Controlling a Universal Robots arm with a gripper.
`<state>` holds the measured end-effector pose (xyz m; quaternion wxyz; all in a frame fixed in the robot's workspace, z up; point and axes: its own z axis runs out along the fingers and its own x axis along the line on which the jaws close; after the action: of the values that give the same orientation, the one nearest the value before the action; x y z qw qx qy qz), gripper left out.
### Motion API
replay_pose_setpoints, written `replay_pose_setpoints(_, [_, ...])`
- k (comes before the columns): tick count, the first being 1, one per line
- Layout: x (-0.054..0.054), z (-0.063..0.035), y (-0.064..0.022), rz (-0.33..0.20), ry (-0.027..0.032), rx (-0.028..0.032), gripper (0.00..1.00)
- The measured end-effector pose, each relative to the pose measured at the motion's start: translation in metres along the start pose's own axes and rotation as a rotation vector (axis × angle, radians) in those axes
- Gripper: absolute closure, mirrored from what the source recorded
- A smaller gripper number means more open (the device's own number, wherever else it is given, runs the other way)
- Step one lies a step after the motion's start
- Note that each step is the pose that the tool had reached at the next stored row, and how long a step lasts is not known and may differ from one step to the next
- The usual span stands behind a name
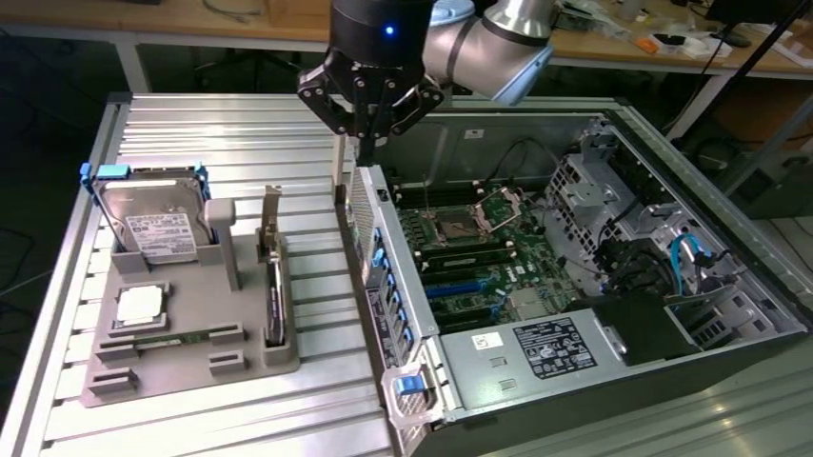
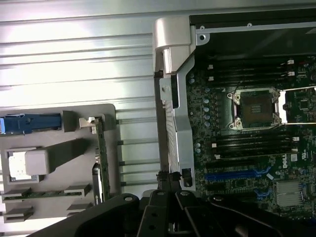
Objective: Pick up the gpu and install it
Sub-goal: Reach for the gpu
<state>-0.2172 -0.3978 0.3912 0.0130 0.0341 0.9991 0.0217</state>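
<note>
Claw (image 1: 366, 152) pinched shut, over computer case (image 1: 387, 286) rear wall, gpu (image 1: 272, 276) in holder (image 1: 190, 367)

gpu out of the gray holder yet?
No, the gpu stands on edge in its slot of the gray holder, while the shut gripper hangs over the computer case rear wall, apart from it.

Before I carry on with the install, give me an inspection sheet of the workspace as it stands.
Surface: ribbed metal table, with a gray holder tray beside the open computer case.
Job's things: gpu standing on edge in the tray, not held.
Clutter: hard drive and square chip in the tray.
Grippers: gripper, fingers shut and empty, above the case wall nearest the tray.
Cables: black and blue cables inside the case.
Surroundings: wooden bench behind the table.
</note>
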Motion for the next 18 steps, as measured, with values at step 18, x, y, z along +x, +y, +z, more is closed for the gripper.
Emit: replay_pose_setpoints(18, [0.054, 0.0002, -0.0037, -0.013, 0.0006, -0.0003, 0.89])
